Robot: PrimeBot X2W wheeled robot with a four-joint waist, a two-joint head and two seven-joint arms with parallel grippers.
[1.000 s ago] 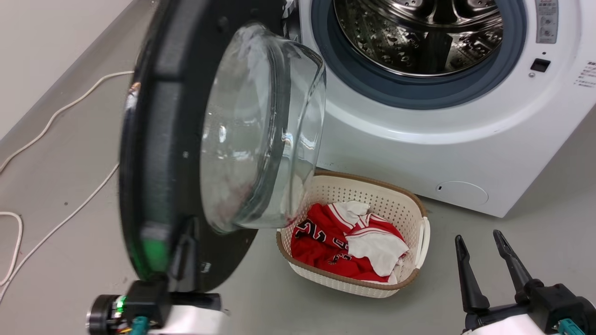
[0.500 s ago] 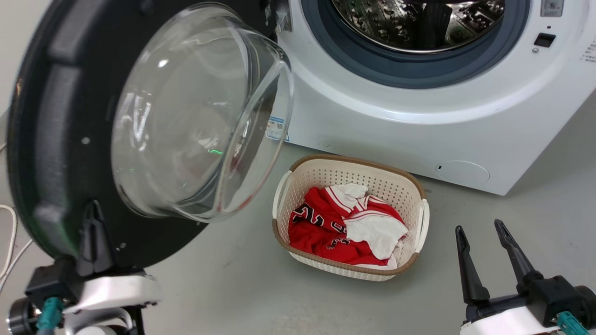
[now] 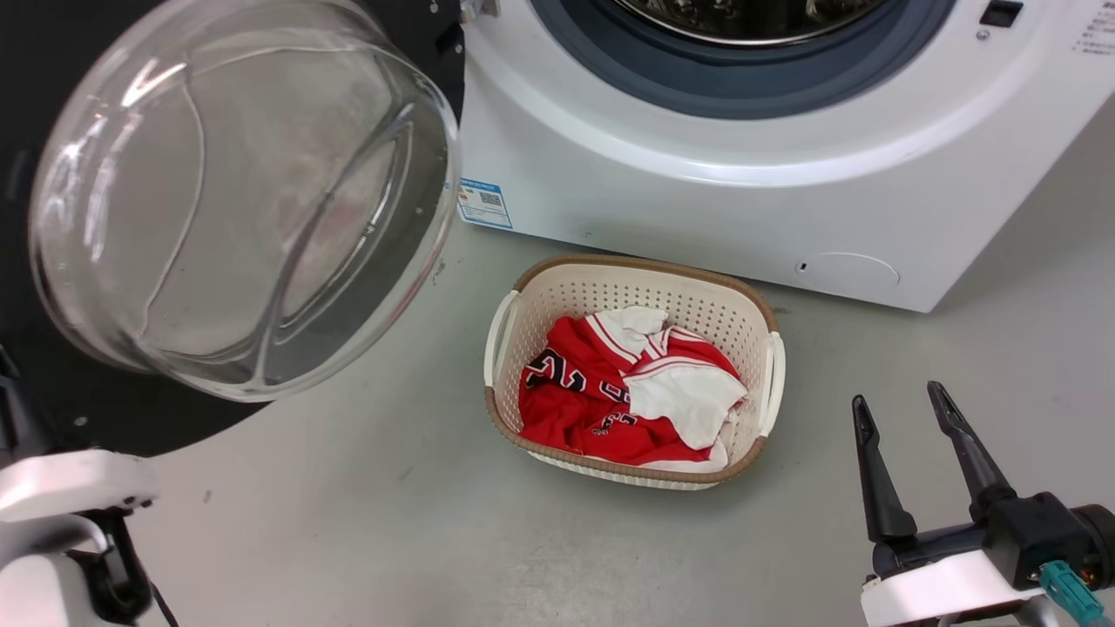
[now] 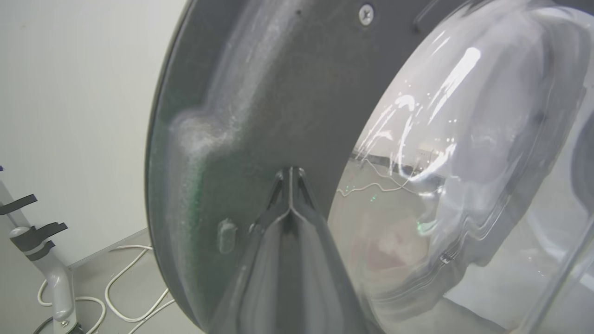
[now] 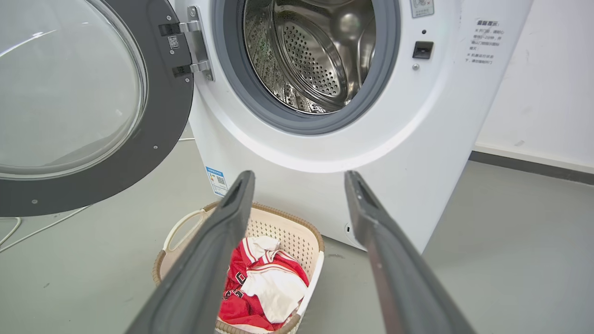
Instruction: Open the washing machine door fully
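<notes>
Swung wider, the washing machine door point(image 4: 260, 93) stands just beyond the left gripper point(image 4: 290, 175).

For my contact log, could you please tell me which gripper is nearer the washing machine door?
Left. The left gripper, fingers together, is right at the inner face of the washing machine door; the right gripper hangs open, apart from it.
</notes>
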